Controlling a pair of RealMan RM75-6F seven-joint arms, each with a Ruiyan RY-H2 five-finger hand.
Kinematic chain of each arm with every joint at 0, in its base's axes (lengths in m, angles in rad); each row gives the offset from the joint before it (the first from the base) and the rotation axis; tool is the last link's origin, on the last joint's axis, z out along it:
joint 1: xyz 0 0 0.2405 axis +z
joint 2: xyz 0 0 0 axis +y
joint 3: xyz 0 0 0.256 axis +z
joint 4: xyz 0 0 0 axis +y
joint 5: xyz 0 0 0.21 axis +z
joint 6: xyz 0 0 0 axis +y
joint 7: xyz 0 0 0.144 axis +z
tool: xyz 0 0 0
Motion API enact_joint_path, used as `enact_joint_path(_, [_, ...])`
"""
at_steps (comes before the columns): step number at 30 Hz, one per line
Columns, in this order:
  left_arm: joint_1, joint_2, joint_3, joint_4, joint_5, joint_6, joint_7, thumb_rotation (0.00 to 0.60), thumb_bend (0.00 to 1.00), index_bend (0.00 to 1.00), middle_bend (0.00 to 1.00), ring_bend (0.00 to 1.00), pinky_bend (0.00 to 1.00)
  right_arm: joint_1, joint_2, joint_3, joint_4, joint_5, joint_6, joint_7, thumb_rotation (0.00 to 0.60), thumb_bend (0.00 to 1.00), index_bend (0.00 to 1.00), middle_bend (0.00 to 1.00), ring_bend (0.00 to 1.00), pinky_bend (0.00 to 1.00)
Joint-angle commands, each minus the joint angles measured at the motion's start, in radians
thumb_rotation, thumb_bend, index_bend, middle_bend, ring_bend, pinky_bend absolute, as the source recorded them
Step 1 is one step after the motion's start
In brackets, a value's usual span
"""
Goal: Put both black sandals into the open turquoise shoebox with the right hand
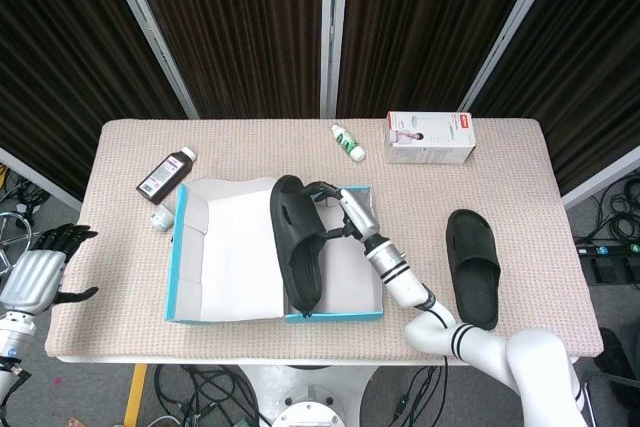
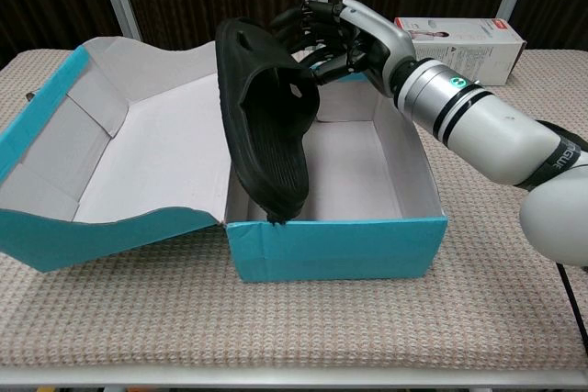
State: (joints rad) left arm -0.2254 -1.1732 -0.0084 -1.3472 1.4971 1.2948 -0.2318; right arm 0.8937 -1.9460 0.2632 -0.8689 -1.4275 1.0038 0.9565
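My right hand grips a black sandal by its strap. The sandal hangs on edge, heel down, over the left side of the open turquoise shoebox. Its heel sits near the box's front left corner. The second black sandal lies flat on the table to the right of the box. My left hand is open, off the table's left edge.
The box lid lies open to the left. A dark bottle lies at the back left, a small white bottle and a white carton at the back.
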Motion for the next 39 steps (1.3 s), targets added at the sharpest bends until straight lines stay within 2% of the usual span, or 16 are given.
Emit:
enact_joint_path(1, [-0.002,-0.005,0.001,0.008,0.0,-0.005,-0.006,0.6,0.07,0.19,0.15,0.09,0.14,0.006,-0.02,-0.007,0.029,0.0,-0.012,0.014,0.6,0.16,0.33,0.51,0.27,0.31])
enact_joint_path(4, [-0.003,-0.011,0.004,0.021,0.002,-0.008,-0.009,0.6,0.07,0.19,0.15,0.09,0.14,0.009,-0.039,-0.011,0.058,-0.001,-0.019,0.031,0.6,0.14,0.33,0.51,0.27,0.31])
enact_joint_path(7, [-0.003,-0.014,0.006,0.026,0.003,-0.01,-0.011,0.6,0.07,0.19,0.15,0.09,0.14,0.014,-0.052,-0.012,0.079,-0.002,-0.028,0.052,0.6,0.05,0.33,0.51,0.27,0.31])
enact_joint_path(9, [-0.003,-0.015,0.006,0.027,0.003,-0.011,-0.012,0.6,0.07,0.19,0.15,0.09,0.14,0.015,-0.06,-0.016,0.09,-0.003,-0.032,0.057,0.6,0.03,0.33,0.51,0.27,0.31])
enact_joint_path(18, [-0.003,-0.012,0.009,0.025,0.009,-0.008,-0.026,0.6,0.07,0.19,0.15,0.09,0.14,-0.003,-0.063,-0.037,0.103,-0.012,-0.028,0.061,0.6,0.03,0.32,0.51,0.27,0.31])
enact_joint_path(29, [-0.005,-0.022,0.013,0.035,0.015,-0.01,-0.04,0.6,0.07,0.19,0.15,0.09,0.14,-0.041,-0.007,-0.066,0.017,-0.022,-0.02,0.011,0.6,0.03,0.3,0.51,0.27,0.31])
enact_joint_path(39, [-0.004,-0.025,0.018,0.042,0.017,-0.012,-0.053,0.6,0.07,0.19,0.15,0.09,0.14,-0.045,0.017,-0.052,-0.029,0.035,-0.106,-0.092,0.6,0.05,0.3,0.52,0.28,0.34])
